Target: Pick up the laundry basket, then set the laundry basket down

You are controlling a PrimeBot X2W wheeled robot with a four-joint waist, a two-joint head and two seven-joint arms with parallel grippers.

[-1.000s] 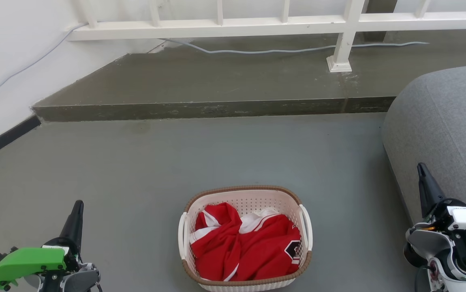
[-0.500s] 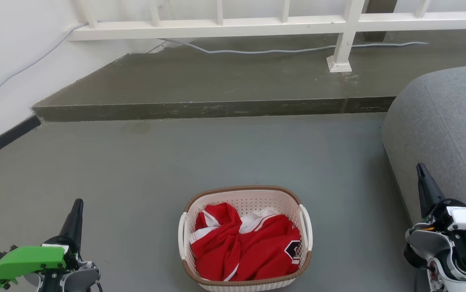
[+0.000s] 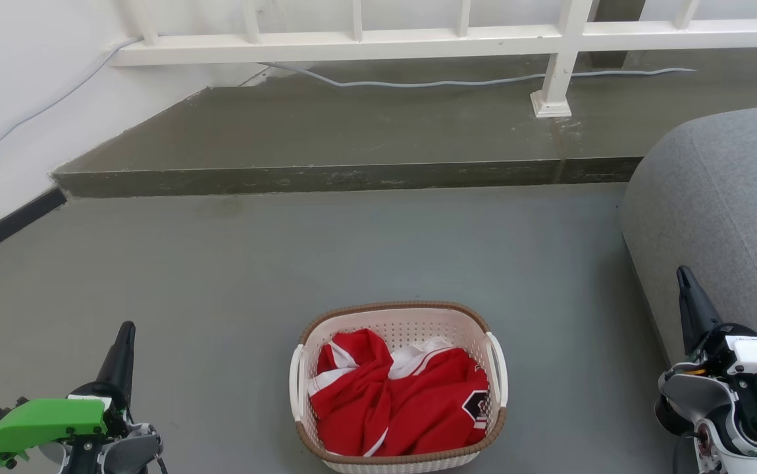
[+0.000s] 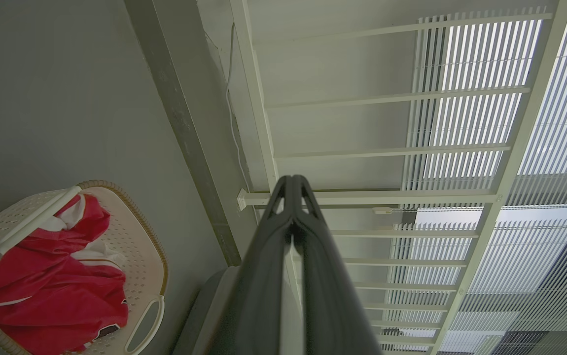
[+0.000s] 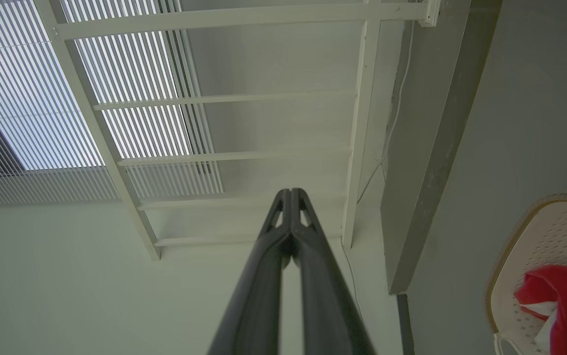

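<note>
Grey floor (image 3: 220, 276), grey sofa (image 3: 721, 197) at right. On it sits the laundry basket (image 3: 395, 305) holding a red garment (image 3: 405, 401), between left gripper (image 3: 126, 329) and right gripper (image 3: 682, 271), well apart from both. Both pincers' fingers pressed together, empty.

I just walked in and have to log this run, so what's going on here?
Nothing is being held at the moment. The laundry basket sits on the floor in front of the robot, with a red garment inside. The left hand and right hand hang out to either side of it, both shut and empty, well apart from its handles. A grey seat stands to the right. The basket has already been picked up and set down.
</note>
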